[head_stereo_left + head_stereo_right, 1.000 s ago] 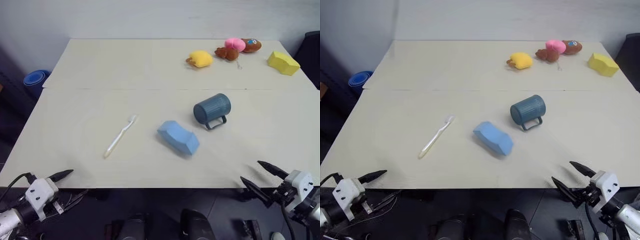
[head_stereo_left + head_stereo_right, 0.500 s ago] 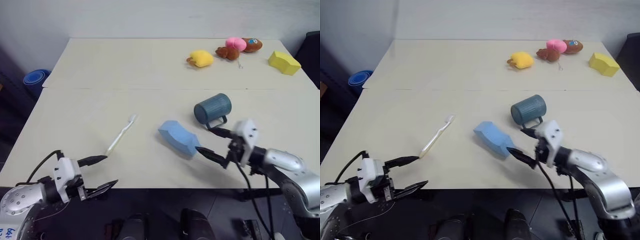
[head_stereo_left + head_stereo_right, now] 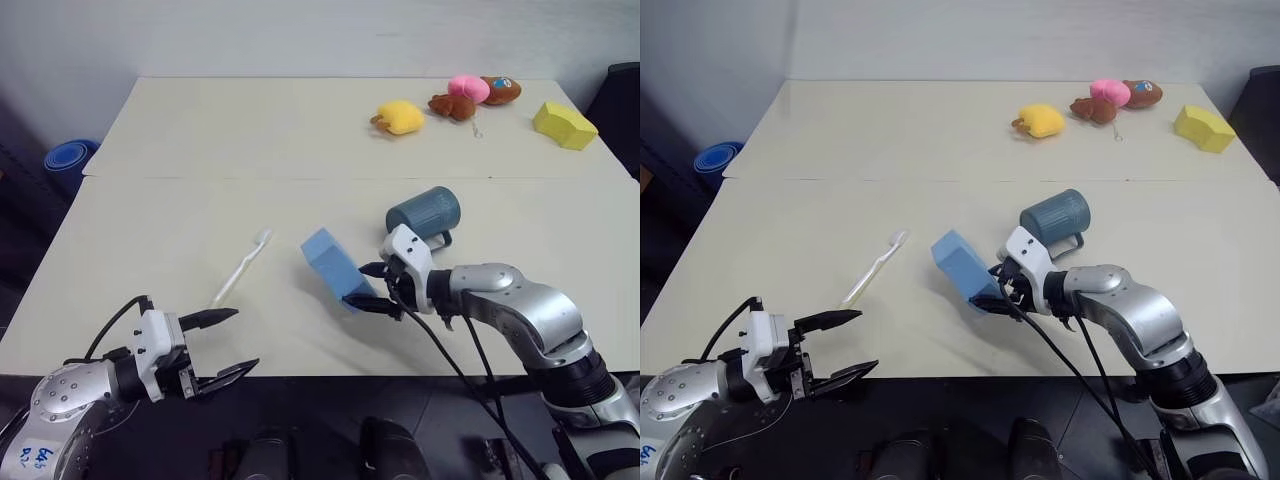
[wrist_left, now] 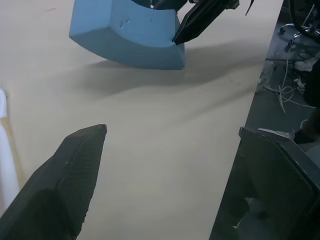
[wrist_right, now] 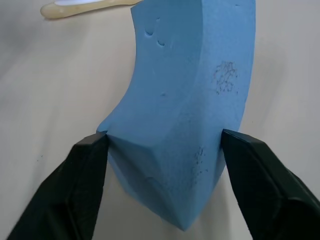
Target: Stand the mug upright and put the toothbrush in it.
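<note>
Right wrist view has the right gripper [image 5: 165,150] closed partway onto one end of the light-blue foam block [image 5: 192,90], a black fingertip pressing each side of it. From the head camera the block [image 3: 332,266] stands tilted, its far end lifted off the desk [image 3: 200,140] while the gripped end stays low.

Just beyond the right gripper [image 3: 383,290] and slightly to its right lies the mug [image 3: 424,212], on its side on the desk, its thin loop handle toward the arm; the gripper does not touch it. The toothbrush [image 3: 242,268] lies flat on the desk beside the foam block, well to the left of the right gripper, bristled head pointing away from the robot.

At the near edge of the desk the left gripper [image 3: 226,343] is spread wide and holds nothing. The toothbrush handle end lies just ahead of its upper fingertip, apart from it.

Far across the desk sit a yellow plush toy [image 3: 400,117], a pink and brown plush toy [image 3: 472,93] and a yellow foam block [image 3: 565,124]. A blue bowl-like object [image 3: 68,157] sits off the desk, far to the left.
</note>
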Tool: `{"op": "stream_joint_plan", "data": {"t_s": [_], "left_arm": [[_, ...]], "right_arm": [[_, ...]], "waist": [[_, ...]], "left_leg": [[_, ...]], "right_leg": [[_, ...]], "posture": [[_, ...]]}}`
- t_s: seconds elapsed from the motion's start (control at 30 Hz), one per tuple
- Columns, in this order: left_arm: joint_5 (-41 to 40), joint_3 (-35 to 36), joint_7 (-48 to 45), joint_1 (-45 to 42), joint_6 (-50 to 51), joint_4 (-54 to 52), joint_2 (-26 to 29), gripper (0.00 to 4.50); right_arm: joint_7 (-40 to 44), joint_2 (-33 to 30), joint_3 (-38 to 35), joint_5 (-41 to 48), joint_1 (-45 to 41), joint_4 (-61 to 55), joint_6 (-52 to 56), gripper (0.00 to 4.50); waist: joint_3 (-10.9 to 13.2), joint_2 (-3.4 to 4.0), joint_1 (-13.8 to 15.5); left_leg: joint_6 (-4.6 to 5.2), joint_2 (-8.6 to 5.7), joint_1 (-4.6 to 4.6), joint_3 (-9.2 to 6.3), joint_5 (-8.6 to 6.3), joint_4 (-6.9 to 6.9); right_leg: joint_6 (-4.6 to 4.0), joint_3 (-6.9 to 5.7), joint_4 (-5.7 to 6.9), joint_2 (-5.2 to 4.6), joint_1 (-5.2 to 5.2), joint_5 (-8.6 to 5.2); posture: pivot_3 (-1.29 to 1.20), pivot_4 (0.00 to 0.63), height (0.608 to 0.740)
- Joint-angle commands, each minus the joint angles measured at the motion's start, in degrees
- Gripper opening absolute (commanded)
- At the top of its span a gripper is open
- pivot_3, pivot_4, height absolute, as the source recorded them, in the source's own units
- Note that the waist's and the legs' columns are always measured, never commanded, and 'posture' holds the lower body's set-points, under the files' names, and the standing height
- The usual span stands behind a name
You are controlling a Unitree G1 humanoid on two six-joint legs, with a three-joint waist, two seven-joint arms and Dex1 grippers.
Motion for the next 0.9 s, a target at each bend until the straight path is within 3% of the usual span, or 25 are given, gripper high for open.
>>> {"op": "stream_joint_plan", "data": {"t_s": [0.03, 0.17, 0.33, 0.43, 0.5, 0.6, 0.7, 0.9], "left_arm": [[0.7, -0.3, 0.4, -0.8, -1.1, 0.7, -0.7, 4.5], [1.3, -0.7, 0.2, -1.2, -1.5, 1.4, -1.3, 4.5], [0.2, -0.3, 0.0, -2.0, -1.0, 1.7, -1.5, 4.5], [-3.7, -0.7, 0.0, -4.5, 2.2, 0.4, -1.8, 4.5], [-4.9, -1.1, 0.5, -6.3, 3.4, 0.0, -2.3, 4.5], [-5.3, -1.7, 1.7, -8.5, 4.2, -0.1, -3.2, 4.5], [-5.1, -2.3, 2.0, -9.3, 4.5, -0.2, -3.7, 4.5], [-4.7, -3.0, 1.9, -9.9, 4.6, 0.0, -4.1, 4.5]], "right_arm": [[-0.9, 2.2, -0.7, -0.6, 1.8, 1.3, -0.6, 2.53], [-0.2, 3.2, -2.8, 0.4, 2.9, 0.6, -1.2, 1.97], [5.5, 4.1, -16.7, 12.4, 2.8, -2.7, -4.9, 1.82], [4.1, -1.7, -30.7, 16.3, -3.7, 6.7, -5.0, 1.82], [3.3, -6.7, -34.1, 12.8, -7.0, 15.4, -7.6, 1.82], [1.2, -14.9, -33.4, 3.2, -10.2, 32.9, -13.6, 1.82], [-0.7, -21.0, -27.4, -8.9, -11.8, 52.4, -23.4, 1.82], [-6.4, -22.7, -22.8, -20.0, -17.7, 77.3, -36.0, 1.82]], "waist": [[0.0, -0.01, 0.0], [0.0, -0.01, -0.2], [0.0, -0.01, 0.1], [0.1, 0.04, 0.3], [0.2, 0.12, 0.7], [0.1, 0.06, 1.1], [0.1, 0.04, 1.1], [0.3, 0.56, -0.7]], "left_leg": [[0.0, 0.0, 0.0, 0.0, 0.0, 0.0], [-0.04, 0.08, 0.01, 0.02, -0.02, 0.0], [-0.04, 0.08, -0.06, 0.0, -0.03, 0.0], [-0.03, 0.07, -0.09, -0.01, -0.03, 0.05], [0.02, 0.04, -0.21, -0.01, -0.06, 0.25], [0.09, 0.03, -0.2, 0.0, -0.12, 0.33], [0.07, 0.04, -0.18, 0.09, -0.14, 0.3], [0.08, 0.09, -0.17, 0.37, -0.12, 0.29]], "right_leg": [[0.0, 0.0, 0.0, 0.0, -0.01, 0.0], [0.0, 0.02, 0.02, 0.11, -0.02, 0.0], [0.0, 0.02, -0.02, 0.12, -0.05, 0.0], [0.02, 0.06, -0.02, 0.12, -0.05, 0.02], [0.02, 0.1, -0.06, 0.11, -0.05, 0.02], [0.02, 0.13, -0.05, 0.11, -0.02, 0.02], [0.03, 0.12, -0.08, 0.16, -0.02, 0.02], [0.03, 0.19, -0.12, 0.16, -0.07, 0.02]], "posture": [[0.0, 0.15, 0.74], [0.0, 0.15, 0.74], [0.0, 0.15, 0.74], [0.0, 0.15, 0.74], [0.0, 0.15, 0.74], [0.0, 0.15, 0.74], [0.0, 0.15, 0.74], [0.0, 0.15, 0.74]]}}
